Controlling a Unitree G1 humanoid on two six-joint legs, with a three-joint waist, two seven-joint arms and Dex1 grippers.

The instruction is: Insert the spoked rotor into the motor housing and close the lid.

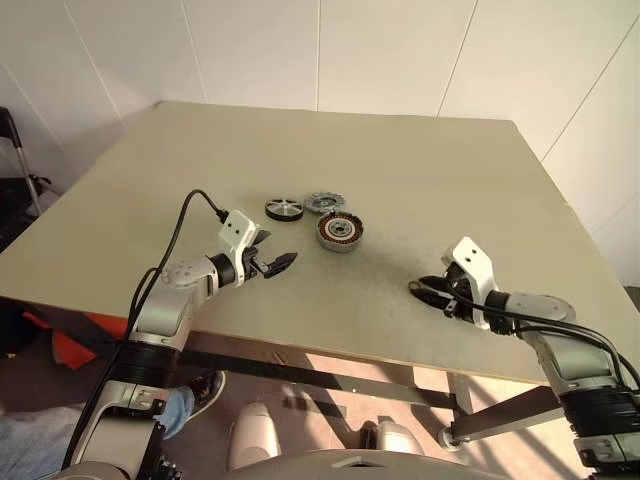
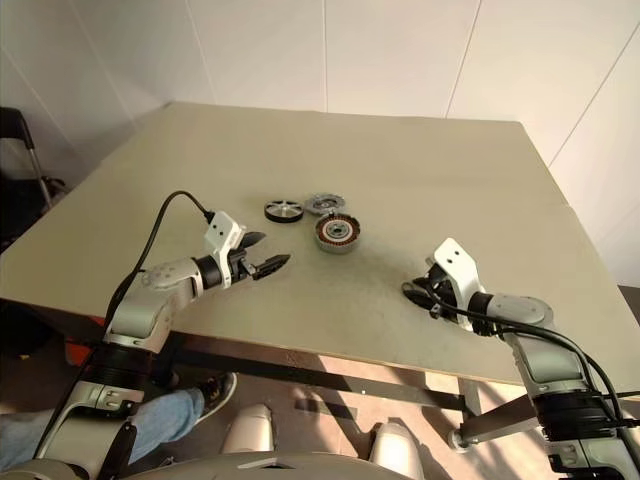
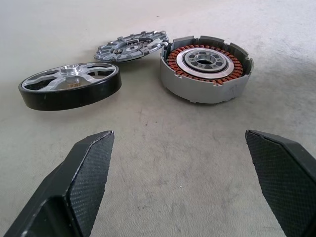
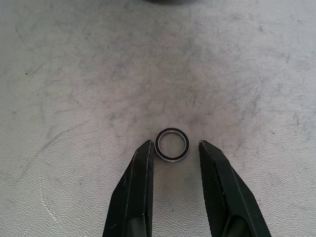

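Note:
Three parts lie together mid-table: the spoked rotor with its black rim, the grey jagged lid just right of it, and the motor housing with copper windings nearer me. My left gripper hovers low just in front of them, open wide, with nothing between its fingers. My right gripper is down at the table on the right. Its fingers stand narrowly apart, with a small black ring lying on the table between the tips. One tip touches the ring and the other is clear of it.
The beige table runs back to white walls, and its front edge lies just under both arms. A person's leg in jeans and a shoe show below the front left edge. Dark equipment stands at the far left.

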